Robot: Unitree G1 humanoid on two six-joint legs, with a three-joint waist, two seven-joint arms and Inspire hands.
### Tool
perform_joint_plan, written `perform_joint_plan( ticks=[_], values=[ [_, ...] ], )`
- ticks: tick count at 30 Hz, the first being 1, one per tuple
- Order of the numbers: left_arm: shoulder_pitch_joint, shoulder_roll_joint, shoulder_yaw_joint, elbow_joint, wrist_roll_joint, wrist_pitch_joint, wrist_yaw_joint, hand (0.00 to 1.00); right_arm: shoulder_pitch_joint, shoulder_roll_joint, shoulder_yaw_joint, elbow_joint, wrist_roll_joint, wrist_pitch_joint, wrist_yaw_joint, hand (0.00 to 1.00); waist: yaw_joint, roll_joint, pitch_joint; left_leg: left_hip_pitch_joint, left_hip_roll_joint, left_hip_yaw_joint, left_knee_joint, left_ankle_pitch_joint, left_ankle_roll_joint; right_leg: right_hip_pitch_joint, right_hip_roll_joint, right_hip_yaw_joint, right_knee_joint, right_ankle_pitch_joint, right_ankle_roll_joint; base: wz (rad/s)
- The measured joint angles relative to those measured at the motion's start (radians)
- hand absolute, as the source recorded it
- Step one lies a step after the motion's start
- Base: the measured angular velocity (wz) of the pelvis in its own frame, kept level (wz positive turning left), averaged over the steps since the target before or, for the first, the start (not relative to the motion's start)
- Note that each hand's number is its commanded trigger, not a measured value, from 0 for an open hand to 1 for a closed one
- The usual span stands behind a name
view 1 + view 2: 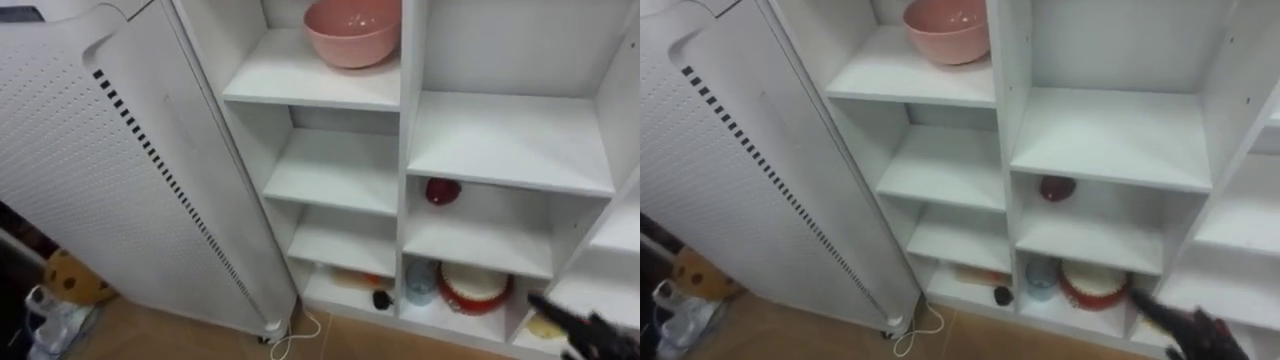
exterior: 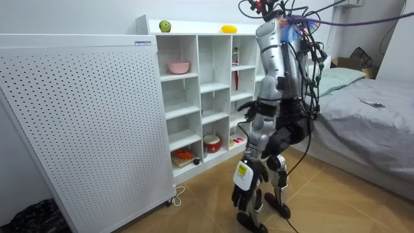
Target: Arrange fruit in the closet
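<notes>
Ahead, closet (image 1: 405, 120), pink bowl (image 1: 352, 32) shelved, perforated panel (image 1: 100, 180) beside; right hand (image 1: 1195, 330) unclenched, empty; left hand (image 2: 246, 191) unclear.

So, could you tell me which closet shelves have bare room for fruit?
Bare: the middle column's upper shelf and the two left-column shelves below the pink bowl. Crowded: the bottom cubbies, with a red-rimmed container, a blue cup and orange items.

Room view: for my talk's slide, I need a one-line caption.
Robot facing the white closet, right hand out toward it; apple and yellow fruit on its top, pink bowl on a shelf.
</notes>
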Motion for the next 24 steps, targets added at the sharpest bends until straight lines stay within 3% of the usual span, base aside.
perform_joint_plan(
  ticks=[5,8,11,14,19,24],
  values=[
    [-0.005,0.018,0.067,0.006,0.030,-0.021,0.000,0.00,0.099,0.002,0.018,0.009,-0.143,-0.001,0.038,0.00,-0.045,-0.019,-0.0018,0.074,0.013,0.010,-0.060,0.000,-0.008,0.074,0.021,-0.002,-0.078,0.020,-0.001,-0.14],
    [-0.002,0.022,0.087,0.004,0.037,-0.025,0.004,0.00,0.175,0.036,0.029,0.015,-0.271,-0.001,0.063,0.00,-0.070,-0.031,-0.0103,0.150,0.012,0.006,-0.114,0.005,-0.015,0.170,0.034,-0.030,-0.155,0.031,0.001,0.14],
    [0.012,0.022,0.090,-0.001,0.082,-0.029,0.009,0.00,0.291,0.095,0.058,0.016,-0.399,0.000,0.075,0.00,-0.077,-0.050,-0.0308,0.239,0.016,-0.005,-0.157,0.004,-0.021,0.281,0.053,-0.050,-0.238,0.046,0.005,0.17],
    [0.028,0.020,0.097,-0.028,0.121,-0.035,0.010,0.00,0.382,0.132,0.078,0.010,-0.545,0.004,0.099,0.00,-0.087,-0.058,-0.0363,0.318,0.013,-0.018,-0.207,0.006,-0.025,0.378,0.064,-0.065,-0.312,0.065,0.013,0.11],
    [0.051,-0.012,0.174,-0.033,0.178,-0.036,0.059,0.00,0.481,0.194,0.076,-0.013,-0.647,0.008,0.120,0.00,-0.113,-0.063,-0.0408,0.471,0.006,-0.015,-0.308,0.006,-0.027,0.540,0.076,-0.073,-0.425,0.091,0.030,-0.01],
    [0.061,-0.053,0.224,-0.022,0.188,-0.036,0.075,0.00,0.512,0.257,0.071,-0.016,-0.666,0.007,0.135,0.00,-0.129,-0.069,-0.0431,0.571,0.000,-0.004,-0.358,0.008,-0.030,0.626,0.081,-0.061,-0.481,0.096,0.031,-0.09]
  ],
)
